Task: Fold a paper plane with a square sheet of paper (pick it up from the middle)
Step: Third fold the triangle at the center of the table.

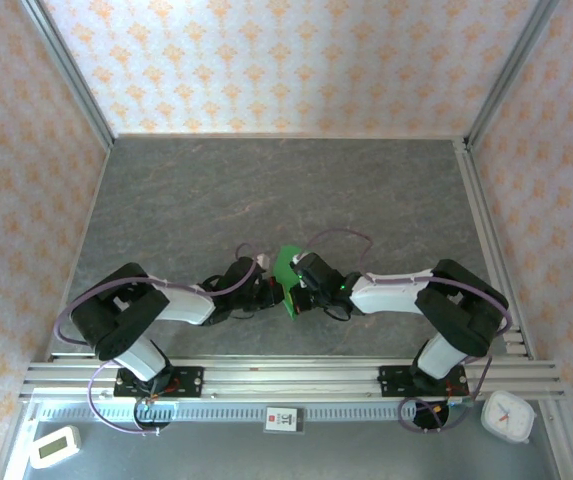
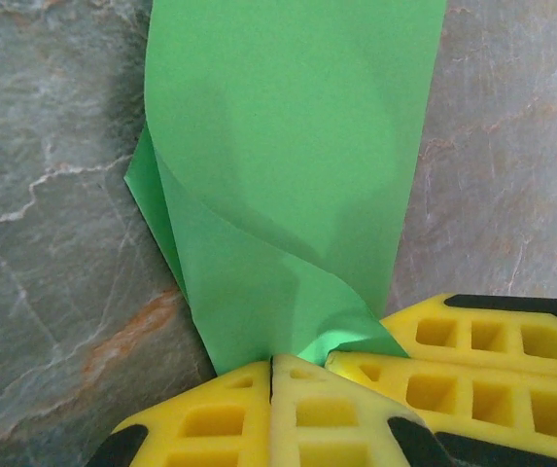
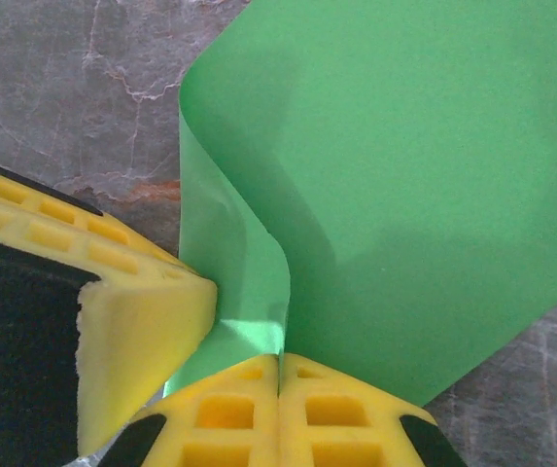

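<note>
Yellow pocketed plastic fingertips [image 2: 229, 418] of the left gripper [image 2: 271, 368] sit closest to the left wrist camera. They are pressed together with no gap, and the thin, bright green square sheet of paper [image 2: 288, 146] runs into their seam, pinched. The right gripper [image 2: 395, 350] comes in from the right and meets the same bunched spot. From there the sheet stretches away from the fingers over the grey marbled tabletop [image 2: 45, 243], rolled over on itself in a soft curl rather than a crease.

From the right wrist, the right gripper [image 3: 280, 368] is likewise clamped on the square sheet of paper [image 3: 404, 175], with the left gripper [image 3: 191, 292] touching beside it. The sheet spreads diagonally to the upper right from the fingertips.

Seen from above, the left gripper [image 1: 266, 292] and right gripper [image 1: 304, 285] meet midway between the arms. The square sheet of paper [image 1: 287, 264] points toward the far wall. Whether it touches the tabletop [image 1: 286, 180] cannot be told.

Holding one spot with both grippers probably keeps the doubled layers aligned for the centre fold.
</note>
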Robot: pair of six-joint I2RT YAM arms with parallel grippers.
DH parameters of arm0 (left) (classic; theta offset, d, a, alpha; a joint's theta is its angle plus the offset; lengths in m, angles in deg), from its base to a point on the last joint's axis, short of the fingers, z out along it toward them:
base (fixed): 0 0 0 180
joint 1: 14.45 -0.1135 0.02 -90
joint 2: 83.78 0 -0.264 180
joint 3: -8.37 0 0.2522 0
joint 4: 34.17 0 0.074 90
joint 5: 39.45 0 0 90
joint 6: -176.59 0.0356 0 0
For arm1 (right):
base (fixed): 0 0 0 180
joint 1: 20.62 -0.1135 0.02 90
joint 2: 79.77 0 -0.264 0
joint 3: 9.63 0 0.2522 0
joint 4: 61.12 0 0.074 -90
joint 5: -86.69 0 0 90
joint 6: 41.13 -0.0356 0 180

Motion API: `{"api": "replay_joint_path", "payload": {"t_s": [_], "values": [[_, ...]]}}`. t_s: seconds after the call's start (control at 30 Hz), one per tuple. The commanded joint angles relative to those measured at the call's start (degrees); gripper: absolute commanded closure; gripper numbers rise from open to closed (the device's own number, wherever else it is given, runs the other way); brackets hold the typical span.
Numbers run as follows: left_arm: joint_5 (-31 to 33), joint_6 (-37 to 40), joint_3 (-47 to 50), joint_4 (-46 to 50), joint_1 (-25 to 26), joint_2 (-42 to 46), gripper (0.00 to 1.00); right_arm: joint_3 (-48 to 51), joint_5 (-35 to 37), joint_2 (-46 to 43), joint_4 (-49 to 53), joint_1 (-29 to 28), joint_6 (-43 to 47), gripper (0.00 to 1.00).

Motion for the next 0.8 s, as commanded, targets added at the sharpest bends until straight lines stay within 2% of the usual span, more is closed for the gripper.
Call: {"api": "replay_joint_path", "payload": {"t_s": [0.0,0.27,0.77], "values": [[1.9,-0.4,-0.4,-0.3,0.6,-1.5,1.0,2.5,-0.1,2.4,4.9,0.1,-0.6,1.0],[5.1,4.3,-5.9,8.1,0.4,3.4,1.0,2.8,-0.1,2.2,4.7,0.1,-0.7,1.0],[4.2,10.3,-9.5,9.6,-3.7,-2.8,1.0,2.5,-0.1,2.2,4.9,0.1,-0.3,1.0]]}}
